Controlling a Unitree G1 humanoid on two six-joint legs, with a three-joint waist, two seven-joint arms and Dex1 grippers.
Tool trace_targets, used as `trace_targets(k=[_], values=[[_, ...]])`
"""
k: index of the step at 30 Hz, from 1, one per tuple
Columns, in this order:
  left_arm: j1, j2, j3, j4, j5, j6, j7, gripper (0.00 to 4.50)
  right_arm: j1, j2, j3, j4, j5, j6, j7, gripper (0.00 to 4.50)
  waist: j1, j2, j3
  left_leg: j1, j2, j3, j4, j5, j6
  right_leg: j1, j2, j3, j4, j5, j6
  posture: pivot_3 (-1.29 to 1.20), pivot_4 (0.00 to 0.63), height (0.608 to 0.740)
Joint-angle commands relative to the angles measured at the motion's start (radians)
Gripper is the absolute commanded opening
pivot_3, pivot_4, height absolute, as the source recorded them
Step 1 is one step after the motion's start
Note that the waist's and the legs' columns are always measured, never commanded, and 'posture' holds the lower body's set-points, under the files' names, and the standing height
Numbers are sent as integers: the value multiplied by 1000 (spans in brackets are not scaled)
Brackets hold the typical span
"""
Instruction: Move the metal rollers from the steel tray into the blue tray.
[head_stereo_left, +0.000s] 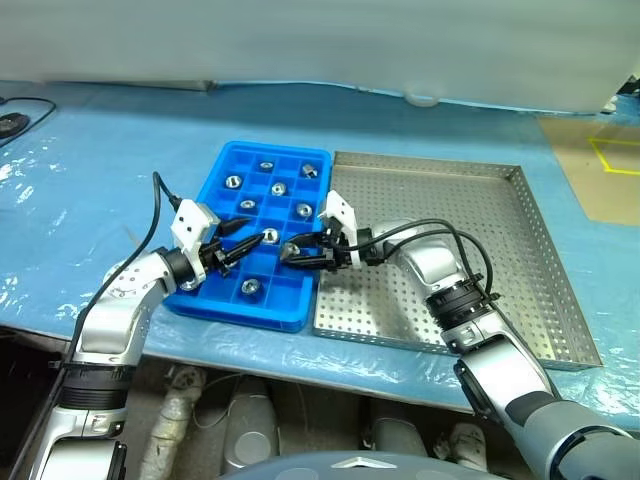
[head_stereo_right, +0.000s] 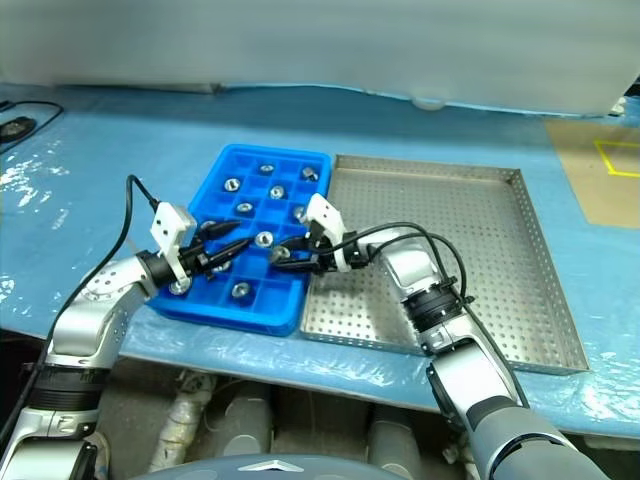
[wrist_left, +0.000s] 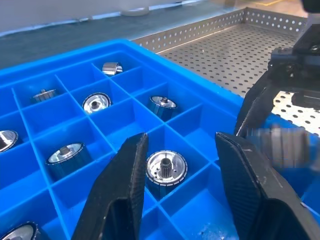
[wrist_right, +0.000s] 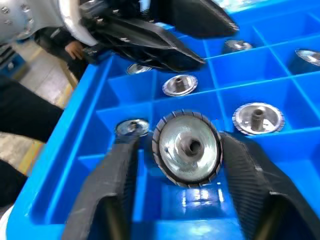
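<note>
Right gripper (head_stereo_left: 291, 250): over the near half of the blue tray (head_stereo_left: 222, 160), fingers parted, a metal roller (wrist_right: 187, 148) between them; whether they clamp it cannot be told. Left gripper (head_stereo_left: 236, 243): just beside it over the same tray, fingers apart, holding nothing. Metal rollers (head_stereo_left: 266, 167): several lying singly in the tray's square compartments. Steel tray (head_stereo_left: 530, 220): touching the blue tray's right side, perforated floor bare. Worktop (head_stereo_left: 90, 170): covered in blue sheeting.
</note>
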Motion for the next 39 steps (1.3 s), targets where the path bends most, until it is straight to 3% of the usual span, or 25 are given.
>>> trace_targets(k=[1,3,12,19,23,30,39], values=[[-13,8,-10,-12,0,-21,-15,2241,13,-2,-3,16,-28,-12,-36,3764,0,0,0,0,0,0,0,0,0,0,0,0,0,0,0,218,150,740],[-31,5,-15,-5,-1,-20,-21,2241,-5,10,-35,50,-31,-29,-86,4434,1,0,0,1,0,0,0,0,0,1,0,0,1,0,0,206,150,740],[-137,-8,-50,107,7,-58,-75,2241,-51,1,-216,109,18,-94,-192,4434,-4,0,0,2,-1,0,1,2,-2,3,-1,1,3,1,0,107,150,740],[-248,-88,-67,248,-3,-117,-107,2241,-38,-1,-347,95,33,-143,-357,4434,-34,0,0,-1,-1,0,1,4,-6,0,0,1,1,1,0,10,150,740],[-254,-117,-77,277,-2,-135,-125,2241,27,-11,-379,9,65,-145,-351,4434,-56,-1,0,-1,-1,0,0,4,-6,0,1,1,1,1,0,-10,150,740],[-268,-155,-97,280,7,-145,-135,2241,205,-114,-399,-252,248,44,-183,4434,-54,-1,0,0,-1,0,0,1,-1,1,0,1,-1,1,0,-15,150,740],[-286,-176,-119,305,11,-154,-160,2241,224,-138,-421,-256,249,46,-260,4474,-59,-1,0,3,-1,1,0,2,-1,2,1,3,1,1,-1,-54,150,740]])
